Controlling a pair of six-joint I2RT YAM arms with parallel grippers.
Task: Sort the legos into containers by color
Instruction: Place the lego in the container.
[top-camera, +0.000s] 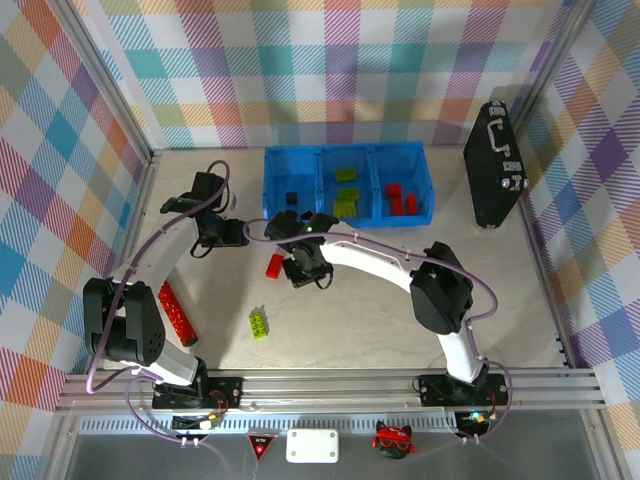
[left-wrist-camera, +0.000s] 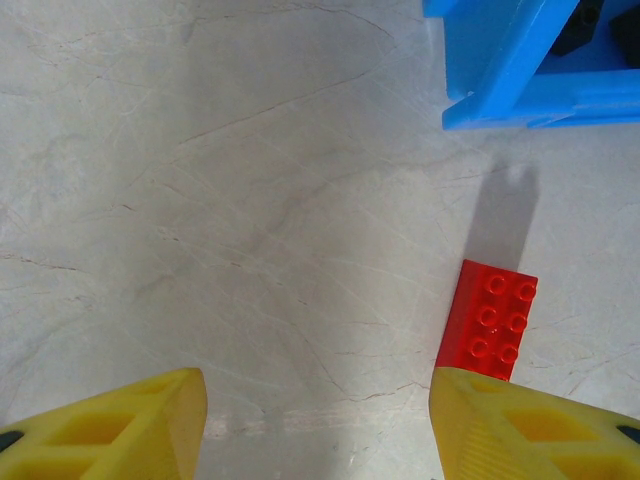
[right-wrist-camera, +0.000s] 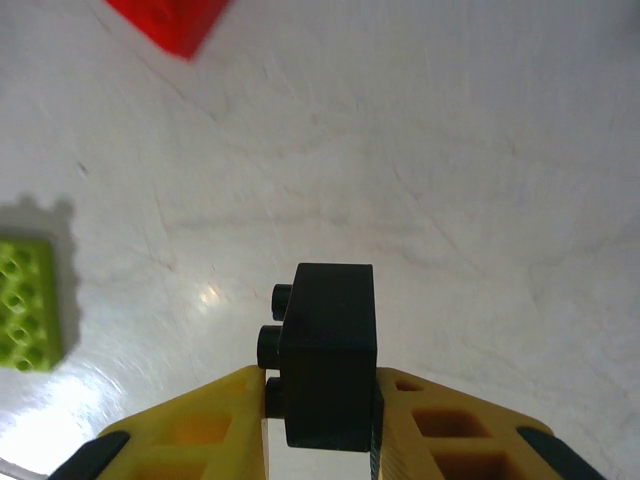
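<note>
Top external view, starting at my left: a long red tube (top-camera: 175, 312) lies on the worktop (top-camera: 400, 320), well in front of the containers (top-camera: 319, 175) and out past their left end. My left pincer (top-camera: 240, 236) hangs just in front of the containers' left corner. The left wrist view shows its yellow fingers (left-wrist-camera: 110, 425) spread wide apart with nothing between them.

A lime green lego (top-camera: 259, 323) lies studs up, farther out in front of the containers' left bin. A short red lego (top-camera: 275, 264) lies flat nearer that bin. In the left wrist view it sits just beside my left pincer's right finger, with the containers' blue corner beyond it.

My right pincer (top-camera: 300, 275) hangs just right of the short red lego, also in front of the left bin. In the right wrist view its fingers are clamped on a black lego (right-wrist-camera: 325, 350), studs facing left, held above the bare worktop.

In the containers, the left bin holds black bricks (top-camera: 291, 197), the middle bin green bricks (top-camera: 346, 203) and the right bin red bricks (top-camera: 402, 198). A black case (top-camera: 495, 165) stands right of the containers, apart from them.
</note>
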